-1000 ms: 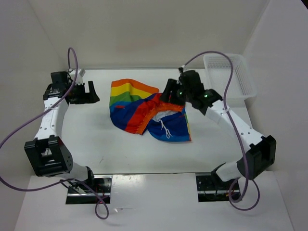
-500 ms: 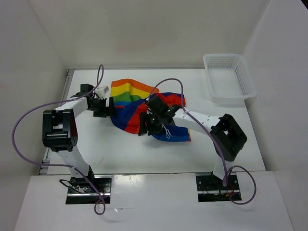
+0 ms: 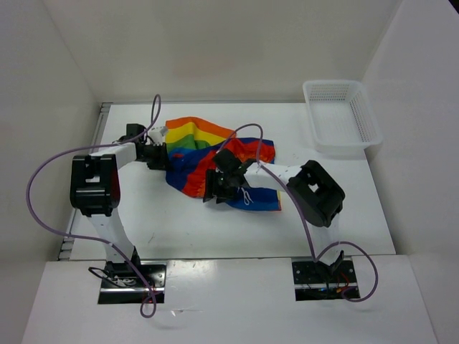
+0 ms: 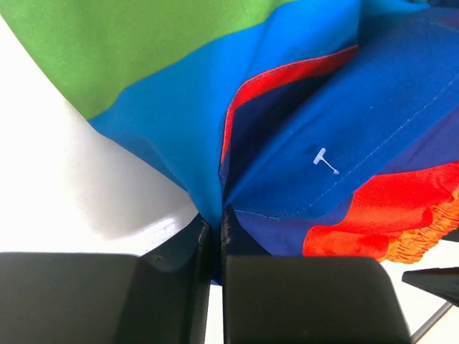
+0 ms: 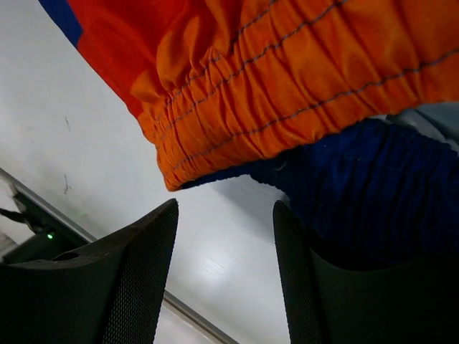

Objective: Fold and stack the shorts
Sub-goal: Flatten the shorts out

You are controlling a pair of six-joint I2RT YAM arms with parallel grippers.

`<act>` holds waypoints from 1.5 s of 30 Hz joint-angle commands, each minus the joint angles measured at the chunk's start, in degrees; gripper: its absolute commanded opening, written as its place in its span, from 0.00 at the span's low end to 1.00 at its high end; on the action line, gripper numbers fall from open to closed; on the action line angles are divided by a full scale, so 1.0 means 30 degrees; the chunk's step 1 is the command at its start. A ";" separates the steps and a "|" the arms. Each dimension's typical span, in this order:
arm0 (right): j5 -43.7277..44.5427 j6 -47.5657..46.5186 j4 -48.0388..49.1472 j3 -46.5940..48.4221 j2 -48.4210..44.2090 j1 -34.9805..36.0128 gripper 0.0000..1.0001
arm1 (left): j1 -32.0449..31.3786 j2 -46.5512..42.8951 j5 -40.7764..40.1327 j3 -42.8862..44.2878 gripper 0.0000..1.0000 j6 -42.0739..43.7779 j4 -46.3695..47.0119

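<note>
The rainbow-striped shorts (image 3: pixel 208 154) lie crumpled in the middle of the table, the white drawstring (image 3: pixel 247 195) showing near their front edge. My left gripper (image 3: pixel 161 156) is at their left edge, and the left wrist view shows it (image 4: pixel 215 229) shut on a pinch of the blue fabric (image 4: pixel 287 143). My right gripper (image 3: pixel 213 188) stands open over the shorts' front edge. In the right wrist view the orange elastic waistband (image 5: pixel 287 93) hangs just beyond the spread fingers (image 5: pixel 143 265), and dark blue fabric (image 5: pixel 358 193) rests against the right finger. Nothing lies between them.
A white mesh basket (image 3: pixel 341 115) stands at the back right corner of the table. White walls close in the table (image 3: pixel 179 222) on the left, back and right. Purple cables loop over both arms.
Both arms came down to the shorts. The left gripper has shut on the blue edge. The right gripper moved from the shorts' right side to their front edge.
</note>
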 commanded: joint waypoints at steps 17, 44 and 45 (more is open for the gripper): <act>0.2619 0.4996 0.6871 -0.1385 0.0380 -0.0061 0.27 | 0.0018 -0.1553 0.0200 -0.0499 0.06 0.0149 -0.1160; 0.3063 0.2010 -0.4613 -0.9645 -1.5209 -0.1761 0.00 | 0.0545 -0.5245 -0.3861 -0.2345 0.85 0.0149 -0.4294; 0.3266 0.2010 -0.4613 -0.9647 -1.5209 -0.1935 0.00 | 0.0777 -0.5622 -0.4510 -0.2751 0.85 0.0149 -0.4558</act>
